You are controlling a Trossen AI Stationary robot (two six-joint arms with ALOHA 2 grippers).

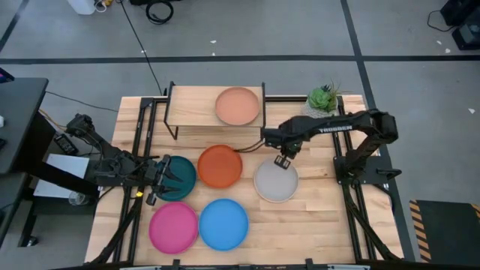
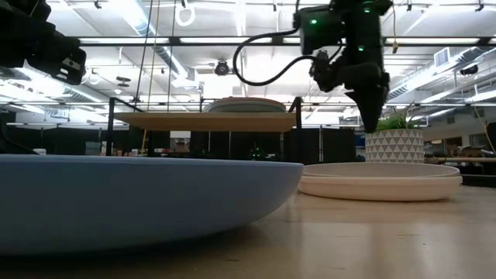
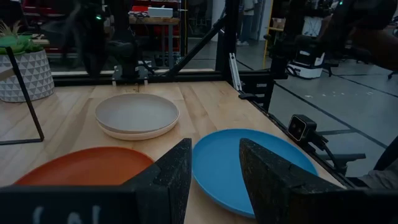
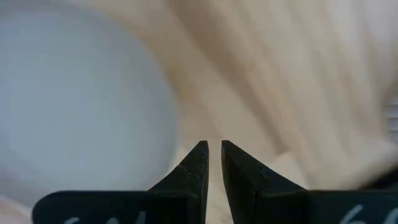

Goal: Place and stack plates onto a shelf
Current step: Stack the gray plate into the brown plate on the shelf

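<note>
Slatted wood formed the tabletop, with the shelf taken as landmark. In front of its left end, the left gripper was held over the dark teal plate, fingers parted and empty. Pink, orange and blue plates were laid in front of the shelf. A tan plate was seen on its right half. Off its right front corner, the right gripper was poised above the grey plate's rim, fingers nearly together, gripping nothing.

left arm: folded low at the left side, left tool fingers apart
right arm: reaching inward, right tool pointing down, fingers nearly closed, empty
</note>
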